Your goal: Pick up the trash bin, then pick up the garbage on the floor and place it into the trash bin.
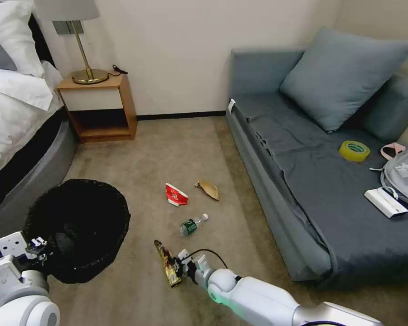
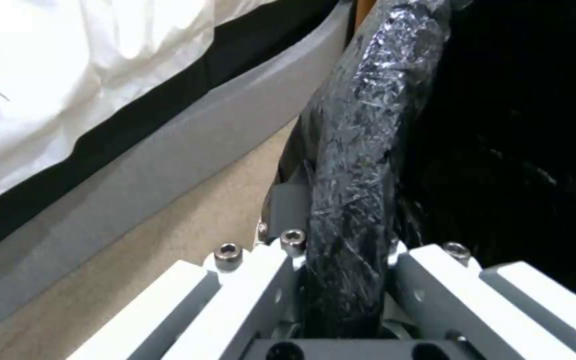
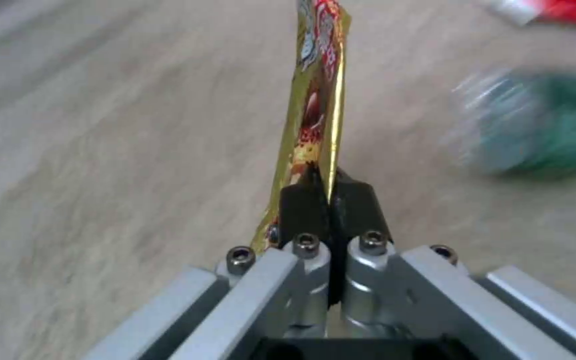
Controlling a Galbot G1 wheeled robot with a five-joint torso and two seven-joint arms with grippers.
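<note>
The trash bin [image 1: 79,228], round and lined with a crinkly black bag, is at the lower left of the head view. My left gripper [image 1: 40,248] is shut on its rim [image 2: 355,165], one finger on each side of the bag-covered edge. My right gripper [image 1: 179,268] is shut on the gold-brown snack wrapper [image 1: 167,262], pinched edge-on between the black pads [image 3: 305,205] in the right wrist view, where the wrapper [image 3: 315,100] stands up from them. On the carpet lie a clear bottle [image 1: 192,224] with a green label, a red-and-white carton [image 1: 175,195] and a brown paper scrap [image 1: 208,189].
A grey sofa [image 1: 313,190] runs along the right, carrying a cushion, a yellow tape roll [image 1: 354,151], a white box and a bag. A bed [image 1: 18,117] lies on the left, and a wooden nightstand [image 1: 99,108] with a lamp stands by the wall.
</note>
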